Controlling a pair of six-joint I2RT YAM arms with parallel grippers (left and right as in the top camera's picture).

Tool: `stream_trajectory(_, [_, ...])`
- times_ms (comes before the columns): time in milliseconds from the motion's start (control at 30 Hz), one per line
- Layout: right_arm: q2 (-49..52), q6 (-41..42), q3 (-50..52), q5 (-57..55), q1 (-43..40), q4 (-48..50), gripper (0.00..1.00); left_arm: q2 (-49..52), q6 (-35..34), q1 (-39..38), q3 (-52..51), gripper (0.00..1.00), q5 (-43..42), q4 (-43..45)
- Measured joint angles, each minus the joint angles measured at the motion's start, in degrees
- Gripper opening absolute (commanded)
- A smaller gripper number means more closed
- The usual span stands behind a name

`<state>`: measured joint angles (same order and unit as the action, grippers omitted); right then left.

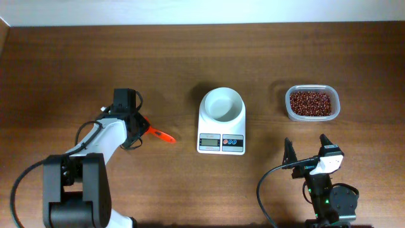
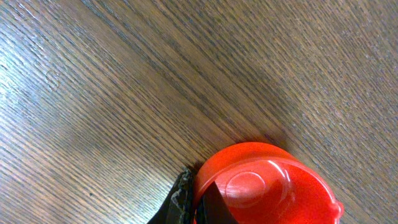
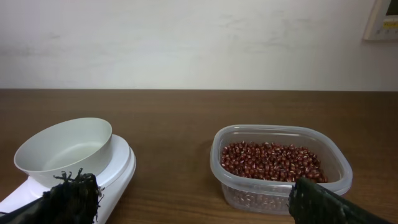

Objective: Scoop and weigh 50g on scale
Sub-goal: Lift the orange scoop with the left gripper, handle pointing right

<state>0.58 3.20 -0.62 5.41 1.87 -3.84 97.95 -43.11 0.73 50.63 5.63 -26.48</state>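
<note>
Orange-red scoop (image 1: 161, 135) pinched in my left gripper (image 1: 139, 130), I should lift it level before crossing to the beans (image 1: 310, 102); my right gripper (image 1: 307, 147) gapes empty.

Overhead top-down, right wrist low, sharing scale (image 1: 221, 143)

Dark wood-grain table (image 1: 63, 63), plain white wall (image 3: 186, 37) behind, even light

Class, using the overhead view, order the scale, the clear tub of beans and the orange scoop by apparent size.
1. scale
2. clear tub
3. orange scoop, smallest, though the left gripper hides part of it.
</note>
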Motion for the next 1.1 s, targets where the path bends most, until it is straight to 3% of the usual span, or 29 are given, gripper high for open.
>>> stream_trajectory(400, [0.0, 0.0, 0.0, 0.0, 0.0, 0.0, 0.99, -0.9, 0.0, 0.0, 0.0, 0.00, 0.0, -2.2])
stream_trajectory(767, [0.0, 0.0, 0.0, 0.0, 0.0, 0.0, 0.99, -22.6, 0.0, 0.0, -0.5, 0.00, -0.1, -8.1])
stream_trajectory(867, [0.0, 0.0, 0.0, 0.0, 0.0, 0.0, 0.99, -24.0, -4.7, 0.0, -0.5, 0.00, -1.4, -12.3])
stream_trajectory(1100, [0.0, 0.0, 0.0, 0.0, 0.0, 0.0, 0.99, -24.0, -11.0, 0.0, -0.5, 0.00, -5.9, -13.2])
